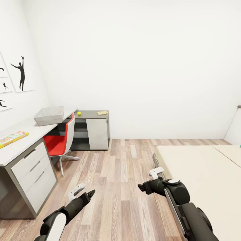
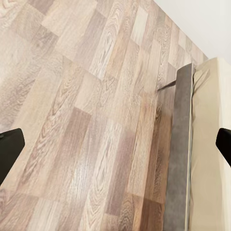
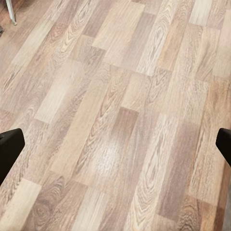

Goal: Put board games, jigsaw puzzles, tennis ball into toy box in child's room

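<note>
Both grippers gape over floor; toy box [image 1: 49, 115] lies lengthwise along table [image 1: 20, 142].

Left arm [image 1: 63, 214]: glossy black tubular casing, with a white panel on the lower segment near the frame edge. Left hand [image 1: 81, 193]: two black fingers, both slim and tapered, beside a pale grey-white bracket.

Right arm [image 1: 187, 207]: bulkier black housing built of rounded cylindrical joints, with a light grey strip along its inner edge and a small white cap on top of the joint nearest the wrist. Right hand [image 1: 150, 179]: a short white bracket above two black, blunt fingers.

In both wrist views, the fingertips [image 2: 9, 147] [image 3: 9, 149] appear as matte black, flat-sided blocks with squared corners. No cables, screws or markings are discernible.
</note>
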`<state>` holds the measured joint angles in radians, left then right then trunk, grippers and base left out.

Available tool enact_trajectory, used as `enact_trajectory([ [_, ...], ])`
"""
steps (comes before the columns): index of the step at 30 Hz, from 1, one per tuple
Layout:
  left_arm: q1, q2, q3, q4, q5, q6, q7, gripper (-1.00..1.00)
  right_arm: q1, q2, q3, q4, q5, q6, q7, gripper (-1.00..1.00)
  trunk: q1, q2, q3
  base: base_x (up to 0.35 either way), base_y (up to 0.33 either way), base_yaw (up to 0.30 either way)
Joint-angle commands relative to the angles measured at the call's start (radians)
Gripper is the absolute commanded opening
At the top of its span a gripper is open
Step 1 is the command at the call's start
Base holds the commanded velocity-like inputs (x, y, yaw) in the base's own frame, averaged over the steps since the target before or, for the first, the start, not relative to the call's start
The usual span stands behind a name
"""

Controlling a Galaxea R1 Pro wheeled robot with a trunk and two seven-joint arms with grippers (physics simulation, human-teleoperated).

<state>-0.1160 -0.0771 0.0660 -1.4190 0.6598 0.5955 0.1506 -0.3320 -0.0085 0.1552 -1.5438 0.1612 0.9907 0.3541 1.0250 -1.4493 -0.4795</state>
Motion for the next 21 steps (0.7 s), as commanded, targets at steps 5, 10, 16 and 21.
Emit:
enact_trajectory([
  [5, -0.001, -0.001, 0.002, -0.001, 0.008, 0.005, 0.008, 1.0, -0.001, -0.001, 0.001, -0.002, 0.01, 0.003, 0.008, 1.0, 0.0, -0.001, -0.001, -0.001, -0.007, 0.0],
  [10, -0.001, -0.001, 0.002, -0.001, 0.005, 0.005, 0.009, 1.0, -0.001, -0.001, 0.001, -0.002, 0.01, 0.003, 0.008, 1.0, 0.0, -0.001, -0.001, 0.0, -0.077, 0.0],
  [16, -0.001, -0.001, 0.002, -0.001, 0.003, 0.005, 0.009, 1.0, -0.001, -0.001, 0.001, -0.002, 0.01, 0.003, 0.008, 1.0, 0.0, -0.001, -0.001, 0.0, -0.15, 0.0],
  [21, -0.001, -0.001, 0.001, -0.001, 0.002, 0.005, 0.009, 1.0, -0.001, -0.001, 0.001, -0.003, 0.01, 0.003, 0.008, 1.0, 0.0, -0.001, -0.001, 0.0, -0.18, 0.0],
])
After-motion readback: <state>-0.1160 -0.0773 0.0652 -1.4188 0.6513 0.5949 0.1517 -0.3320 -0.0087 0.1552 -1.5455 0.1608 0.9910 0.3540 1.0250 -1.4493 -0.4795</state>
